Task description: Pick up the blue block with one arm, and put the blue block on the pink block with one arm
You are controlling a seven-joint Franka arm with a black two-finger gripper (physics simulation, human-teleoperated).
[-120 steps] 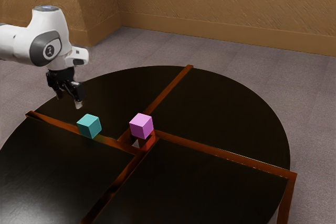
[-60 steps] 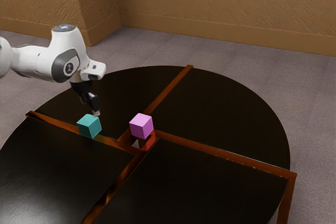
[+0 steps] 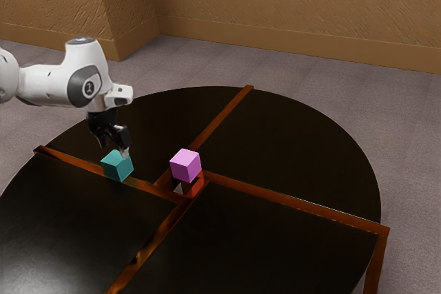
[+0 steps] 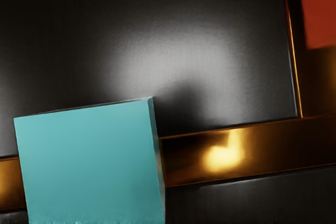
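The blue block (image 3: 117, 166) is a teal cube resting against a wooden divider rail (image 3: 76, 160) on the dark round table (image 3: 289, 142). About a block's width toward the exterior view's right, the pink block (image 3: 185, 164) stands at the crossing of the rails. My gripper (image 3: 114, 148) hangs just above the blue block's top, fingers open and pointing down, with nothing between them. Seen from the wrist, the blue block (image 4: 89, 161) lies large and close under my hand, against the rail (image 4: 236, 153).
Raised wooden rails (image 3: 227, 111) split the table into four quarters. A red patch (image 3: 196, 185) shows at the pink block's base, and red also shows in the wrist view (image 4: 317, 9). The tabletop quarter behind the blocks is bare and dark.
My hand has swung from the exterior view's left to over the blue block and dropped close to its top. Neither block has moved.
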